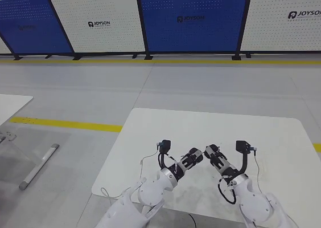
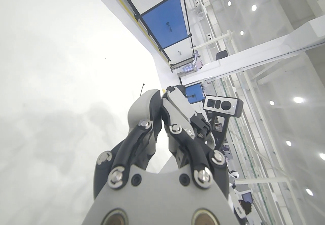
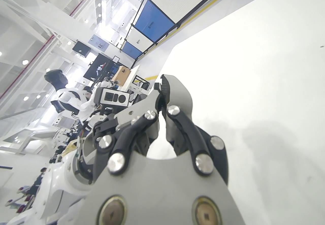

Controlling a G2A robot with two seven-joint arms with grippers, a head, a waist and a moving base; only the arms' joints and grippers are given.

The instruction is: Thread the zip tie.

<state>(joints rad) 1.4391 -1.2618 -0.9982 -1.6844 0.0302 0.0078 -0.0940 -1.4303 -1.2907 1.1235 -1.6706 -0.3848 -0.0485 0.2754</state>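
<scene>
**A:** What is the left gripper (image 2: 162,92) doing?

**B:** It is hanging well above the table (image 1: 149,122), near its middle, with its jaws pressed together and no gap showing. A thin dark zip tie (image 2: 142,89) is poking out just beyond its grey finger. I am judging that it is pinching the strap, though the finger is hiding the pinch itself.

**A:** How is the tie looking?

**B:** It is showing as a slim black plastic strip, narrow and probably springy, ending in a small blocky knob that I am taking for the head.

**A:** And the right gripper (image 3: 161,82)?

**B:** It is meeting the left one almost tip to tip, with its jaws likewise closed. A dark fleck is sitting at its tips, but I cannot tell whether that is the tie or part of the finger.

**A:** So which step are we watching?

**B:** I am reading it as the lining-up stage: the two ends are being brought together, and no closed loop is showing yet. The next move is calling for very fine aiming, with the tail going squarely into a tiny slot.

**A:** Are the materials helping?

**B:** The black ribbed pads (image 3: 165,86) should be gripping well, while the smooth grey finger shells and the matte white tabletop are giving the strap nothing to catch on.
</scene>
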